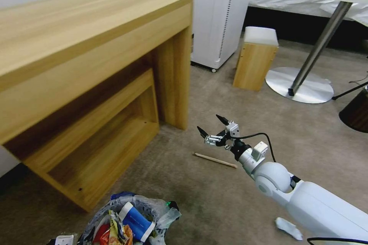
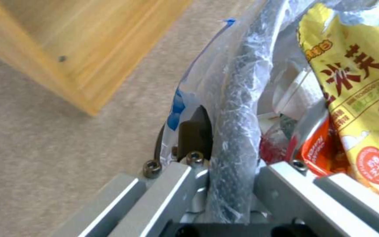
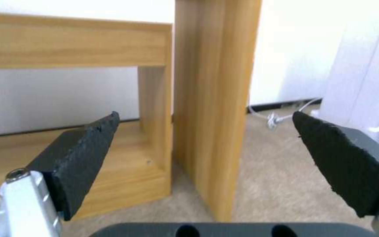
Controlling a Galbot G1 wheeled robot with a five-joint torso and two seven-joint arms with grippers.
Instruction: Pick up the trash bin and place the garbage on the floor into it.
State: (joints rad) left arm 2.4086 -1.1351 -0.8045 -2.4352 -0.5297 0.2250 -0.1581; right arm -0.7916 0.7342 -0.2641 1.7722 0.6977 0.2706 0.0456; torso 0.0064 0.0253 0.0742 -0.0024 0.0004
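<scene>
Right gripper (image 1: 212,125) fingers (image 3: 84,154) spread, empty, hovering above thin wooden stick (image 1: 214,159) on beige carpet floor (image 1: 184,183). Left gripper (image 2: 231,171) fingers (image 2: 194,131) pinching bag-lined rim of small round dark-framed trash bin (image 1: 130,218). Risk: stick lying flat, easily missed; bag slipping, wrappers spilling.

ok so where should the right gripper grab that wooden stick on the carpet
Probably mid-length, from straight above. The stick lies flat and thin on the carpet, so the open right gripper would need its fingers across the stick, one on each long side.
</scene>
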